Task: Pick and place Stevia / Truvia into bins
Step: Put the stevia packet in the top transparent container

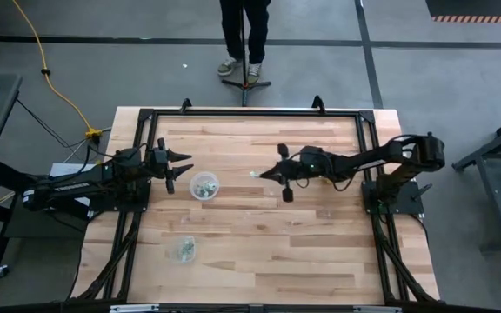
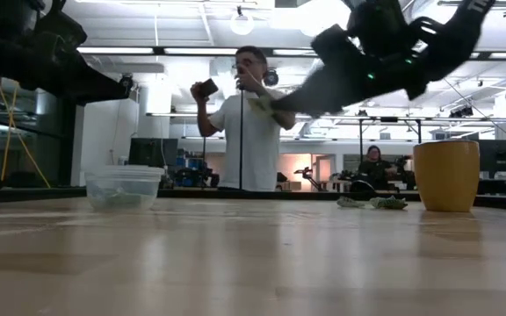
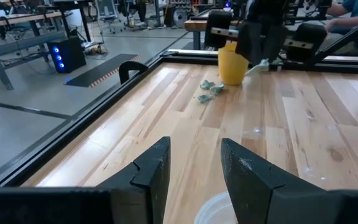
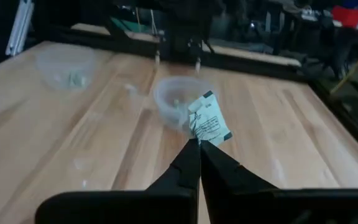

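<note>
My right gripper (image 4: 196,148) is above the middle of the table, shut on one green-and-white Stevia packet (image 4: 207,121), which also shows in the high view (image 1: 255,174). A short way beyond it stands a clear cup (image 4: 178,98), also visible from above (image 1: 203,185), with a few packets inside. My left gripper (image 3: 194,168) hovers open just left of that cup, and the cup's rim (image 3: 219,208) is below its fingers. A second clear cup (image 1: 185,249) with packets stands nearer the near edge. More packets (image 3: 210,89) lie loose on the table. My right gripper pinches the packet by its lower edge (image 4: 197,139) between the free ends of both fingers. The fingers slant down from the table's right. The packet sticks out beyond the fingertips (image 2: 262,104), lifted clear of the table.
A yellow cup (image 3: 232,65) stands on the table by the loose packets, under my right arm. A black frame (image 1: 250,113) rims the tabletop. A person (image 1: 243,35) stands beyond the far edge. Bare wood lies toward the near right (image 1: 320,252).
</note>
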Robot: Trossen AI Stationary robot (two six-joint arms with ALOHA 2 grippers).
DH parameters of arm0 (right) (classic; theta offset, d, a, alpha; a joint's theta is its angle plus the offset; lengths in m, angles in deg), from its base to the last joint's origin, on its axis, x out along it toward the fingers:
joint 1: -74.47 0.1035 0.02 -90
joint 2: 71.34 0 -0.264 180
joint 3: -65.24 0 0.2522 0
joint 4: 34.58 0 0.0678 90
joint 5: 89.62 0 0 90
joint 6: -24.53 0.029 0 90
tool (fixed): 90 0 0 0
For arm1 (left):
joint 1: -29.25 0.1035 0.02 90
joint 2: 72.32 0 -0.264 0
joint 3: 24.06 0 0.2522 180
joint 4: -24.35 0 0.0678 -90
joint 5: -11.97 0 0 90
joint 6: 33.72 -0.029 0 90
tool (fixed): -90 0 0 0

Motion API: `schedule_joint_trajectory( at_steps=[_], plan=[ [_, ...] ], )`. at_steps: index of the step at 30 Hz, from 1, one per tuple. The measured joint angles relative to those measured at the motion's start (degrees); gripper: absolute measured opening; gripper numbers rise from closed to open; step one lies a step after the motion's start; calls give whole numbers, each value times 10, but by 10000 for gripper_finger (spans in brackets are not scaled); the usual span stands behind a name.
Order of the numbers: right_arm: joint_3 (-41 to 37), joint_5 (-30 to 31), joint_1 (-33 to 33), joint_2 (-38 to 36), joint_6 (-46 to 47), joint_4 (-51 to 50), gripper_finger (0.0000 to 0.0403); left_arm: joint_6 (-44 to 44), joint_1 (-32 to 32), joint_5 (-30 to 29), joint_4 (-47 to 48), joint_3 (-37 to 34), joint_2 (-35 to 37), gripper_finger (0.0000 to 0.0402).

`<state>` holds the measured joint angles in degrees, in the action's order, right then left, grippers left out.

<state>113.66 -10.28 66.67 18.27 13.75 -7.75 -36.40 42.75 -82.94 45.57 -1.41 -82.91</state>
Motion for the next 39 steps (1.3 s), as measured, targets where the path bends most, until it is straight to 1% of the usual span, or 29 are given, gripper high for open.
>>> schedule_joint_trajectory(
  at_steps=[5, 10, 12, 16, 19, 26, 34, 36, 39],
  plan=[
    [91, -17, 15, 66, -17, -43, 1, 2, 0, -1, 0, 0, 0, 177],
    [200, -24, 15, 145, -17, -105, 1, 8, 0, -1, 0, 0, 0, 177],
    [241, -38, 15, 172, -24, -125, 1, 11, 0, -1, 0, 0, 0, 177],
    [313, -66, 16, 218, -39, -166, 0, 15, 0, -1, 0, 0, 0, 177],
    [356, -69, 16, 246, -45, -189, 0, 15, 0, -1, 0, 0, 0, 177],
    [424, -69, 15, 297, -52, -202, 0, 15, 0, -1, 1, 0, 0, 177],
    [474, -69, 16, 344, -44, -211, 1, 15, 0, -1, 5, 0, 0, 177],
    [479, -67, 16, 348, -44, -217, 7, 15, 0, -1, 7, 0, 0, 177],
    [481, -65, 16, 348, -44, -213, 32, 15, 0, -1, 14, 0, 0, 177]
  ],
)
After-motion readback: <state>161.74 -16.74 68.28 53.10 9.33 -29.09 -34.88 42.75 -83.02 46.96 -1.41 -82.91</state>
